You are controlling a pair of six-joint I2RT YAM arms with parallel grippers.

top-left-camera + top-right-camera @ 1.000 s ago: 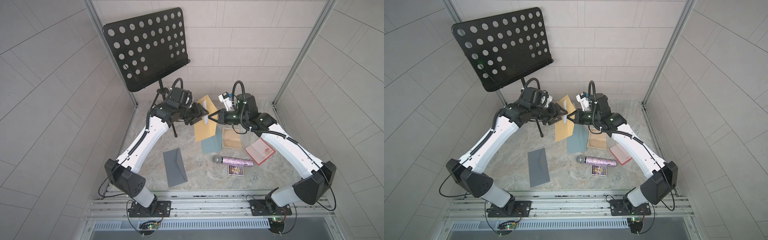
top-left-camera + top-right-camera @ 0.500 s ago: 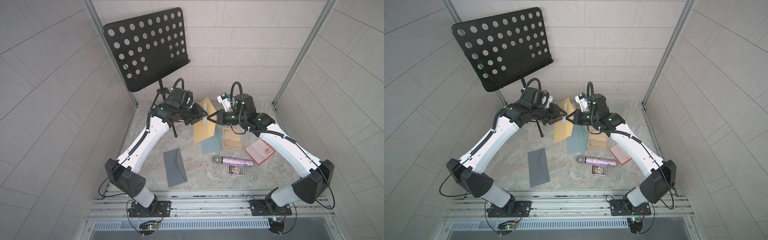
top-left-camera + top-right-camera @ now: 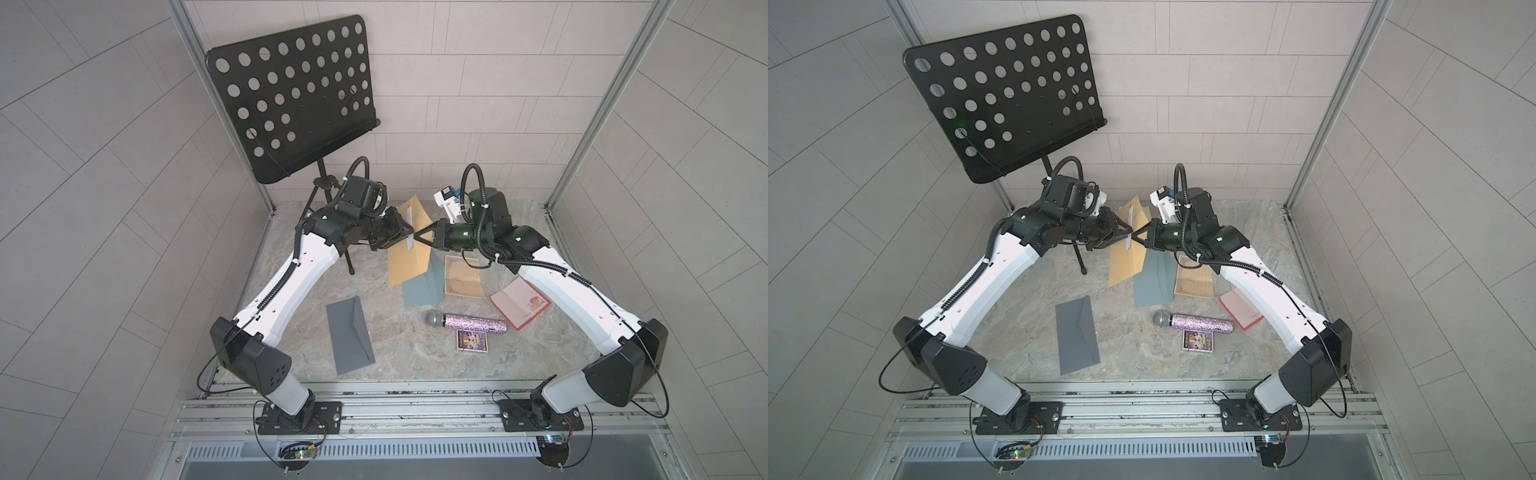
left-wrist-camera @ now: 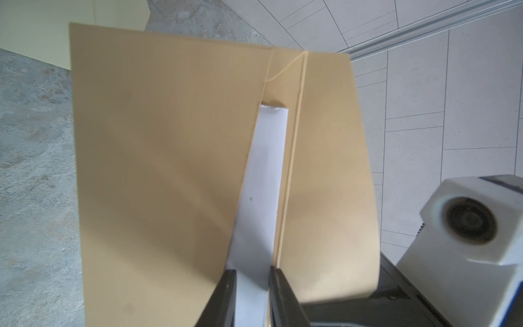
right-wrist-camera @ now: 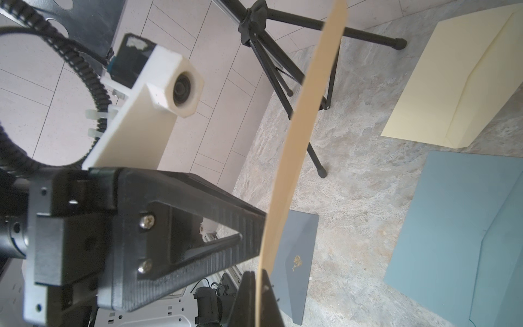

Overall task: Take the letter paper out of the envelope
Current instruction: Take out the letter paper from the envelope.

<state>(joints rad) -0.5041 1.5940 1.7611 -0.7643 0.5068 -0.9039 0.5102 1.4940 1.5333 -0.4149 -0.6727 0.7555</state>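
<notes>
The tan envelope (image 3: 405,266) stands upright above the worktop (image 3: 399,353) at centre frame in both top views, its edge clenched by the right fingers (image 5: 245,300), while the left fingers (image 4: 223,300) closely flank the white letter paper (image 4: 260,184) showing in its open mouth, with an actual pinch not discernible.
</notes>
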